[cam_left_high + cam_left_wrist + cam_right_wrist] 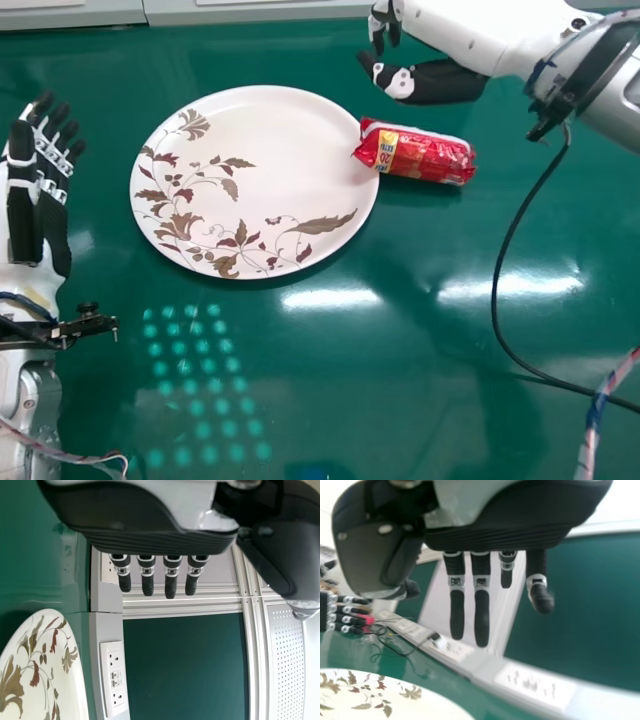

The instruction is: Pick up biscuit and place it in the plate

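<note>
The red biscuit packet (418, 152) lies on the table at the right side of the white floral plate (270, 130), its left end at the rim. My right hand (435, 82) is just above and beyond the packet, apart from it, with fingers partly curled and nothing held. In the right wrist view the right hand (481, 615) has its fingers partly bent. My left hand (40, 200) rests open left of the plate, empty; the left wrist view has the left hand (171, 575) with straight fingers. The plate (50, 675) also appears there, and the plate (385, 700) in the right wrist view.
A black cable (500, 290) hangs from the right arm and curves over the green table (380, 380). Grey trim with a socket panel (114, 675) runs along the table's far edge. Loose cables (395, 647) lie near that edge in the right wrist view.
</note>
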You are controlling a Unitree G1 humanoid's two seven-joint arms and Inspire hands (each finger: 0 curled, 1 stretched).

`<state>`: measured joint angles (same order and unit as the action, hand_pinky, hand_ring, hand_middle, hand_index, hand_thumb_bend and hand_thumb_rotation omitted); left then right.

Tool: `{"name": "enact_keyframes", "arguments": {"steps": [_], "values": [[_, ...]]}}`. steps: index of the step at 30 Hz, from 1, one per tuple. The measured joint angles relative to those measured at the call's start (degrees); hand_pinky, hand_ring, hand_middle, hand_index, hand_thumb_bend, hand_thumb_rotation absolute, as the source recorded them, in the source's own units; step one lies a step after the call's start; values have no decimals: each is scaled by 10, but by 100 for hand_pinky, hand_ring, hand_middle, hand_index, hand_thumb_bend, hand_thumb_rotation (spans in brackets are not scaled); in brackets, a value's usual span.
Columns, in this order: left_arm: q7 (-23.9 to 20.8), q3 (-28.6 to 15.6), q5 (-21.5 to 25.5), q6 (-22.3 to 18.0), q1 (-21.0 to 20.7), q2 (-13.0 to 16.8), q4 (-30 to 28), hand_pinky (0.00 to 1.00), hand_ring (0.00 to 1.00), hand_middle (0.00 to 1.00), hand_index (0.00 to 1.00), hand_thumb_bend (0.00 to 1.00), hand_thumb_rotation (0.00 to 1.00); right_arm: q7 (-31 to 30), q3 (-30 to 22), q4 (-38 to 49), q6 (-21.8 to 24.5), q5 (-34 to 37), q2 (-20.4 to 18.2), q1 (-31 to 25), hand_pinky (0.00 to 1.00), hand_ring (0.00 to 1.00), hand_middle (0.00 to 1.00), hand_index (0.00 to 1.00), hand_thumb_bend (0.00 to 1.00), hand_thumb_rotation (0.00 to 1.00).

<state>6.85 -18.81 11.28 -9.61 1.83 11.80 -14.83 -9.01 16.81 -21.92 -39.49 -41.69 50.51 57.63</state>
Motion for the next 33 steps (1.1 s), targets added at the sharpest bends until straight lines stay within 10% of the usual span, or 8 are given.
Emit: {"name": "enact_keyframes", "arguments": {"steps": [4,8,18,33], "values": [[2,0,1,0,0,0,1,100,100,100,100,99,77,-184,-23,93,114,68,32,-57,58,71,78,86,99,48],[6,-1,11,0,-1,1,3,100,100,100,100,99,76,-264,-57,162,197,74,57,-112,69,80,87,94,100,55],[12,-1,12,0,-4,6,16,100,100,100,100,100,75,-340,-85,234,279,72,70,-150,80,89,95,100,100,59],[12,-3,11,-4,-5,10,17,100,100,100,100,98,78,-325,-84,223,281,61,61,-178,82,89,96,100,100,60]]}}
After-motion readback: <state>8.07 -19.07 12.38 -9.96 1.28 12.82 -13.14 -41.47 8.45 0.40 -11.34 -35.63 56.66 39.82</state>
